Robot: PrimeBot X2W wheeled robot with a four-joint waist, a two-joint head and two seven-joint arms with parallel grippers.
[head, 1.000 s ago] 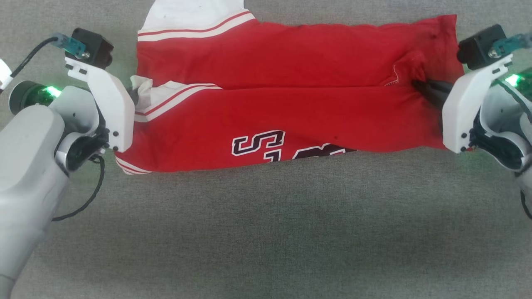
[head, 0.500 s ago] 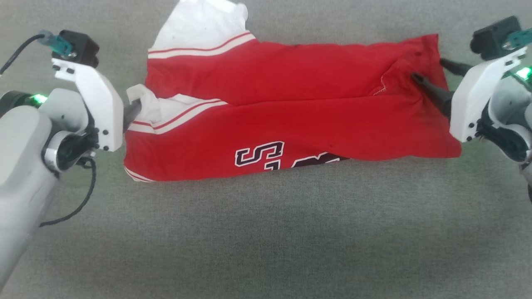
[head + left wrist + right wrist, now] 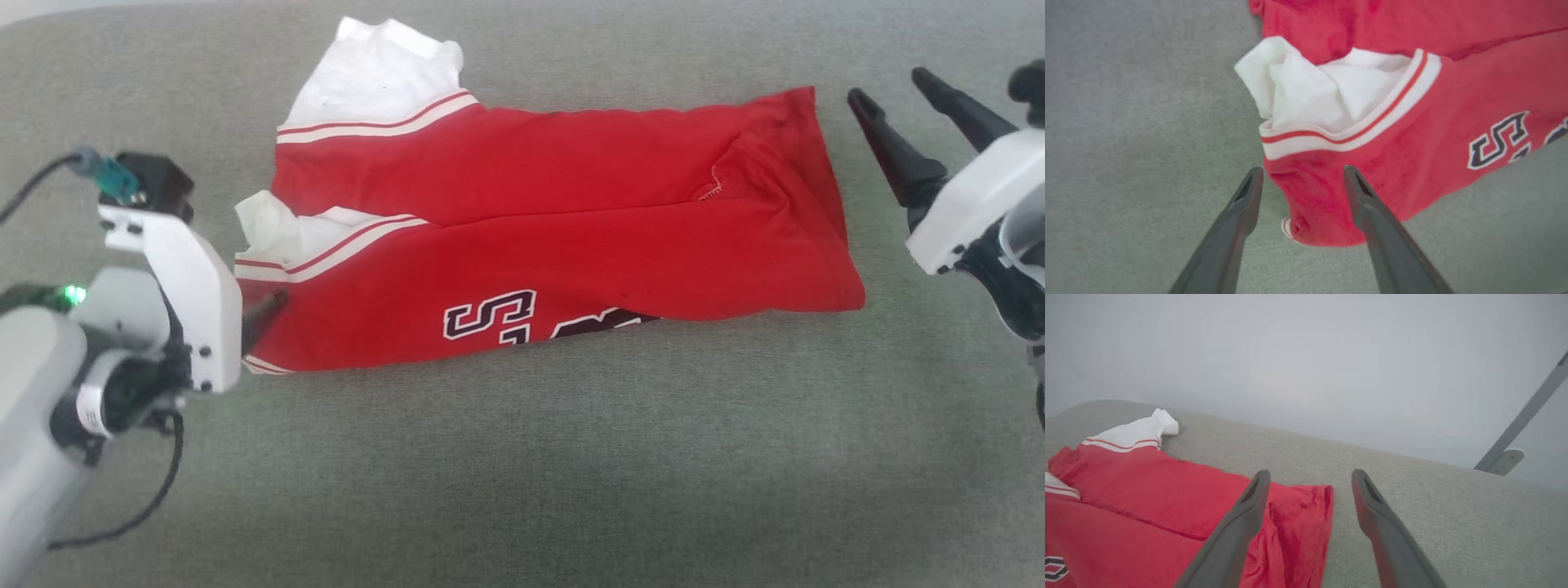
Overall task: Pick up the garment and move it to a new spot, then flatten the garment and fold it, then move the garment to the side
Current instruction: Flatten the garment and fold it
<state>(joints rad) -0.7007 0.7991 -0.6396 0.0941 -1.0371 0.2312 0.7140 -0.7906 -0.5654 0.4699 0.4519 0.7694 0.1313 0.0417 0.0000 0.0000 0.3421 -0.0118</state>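
Note:
The garment (image 3: 555, 229), a red jersey with white sleeves and striped trim, lies folded lengthwise on the grey surface, part of its black print showing at the near edge. My left gripper (image 3: 1302, 171) is open, its fingers raised over the garment's near left corner just below the striped trim without pinching it. One dark finger (image 3: 263, 313) peeks from behind the white wrist plate at that corner. My right gripper (image 3: 890, 88) is open and lifted off the cloth, just right of the hem end (image 3: 1306, 514). Nothing is held.
A grey fabric surface (image 3: 522, 474) carries the garment, with open room in front of it. A pale wall and a slanted grey metal bar (image 3: 1523, 416) lie beyond the far edge. A black cable (image 3: 155, 498) loops under my left arm.
Both grippers opened and let go of the garment's ends. The left one rose over the near left corner; the right one lifted away to the right. The head view has shifted.

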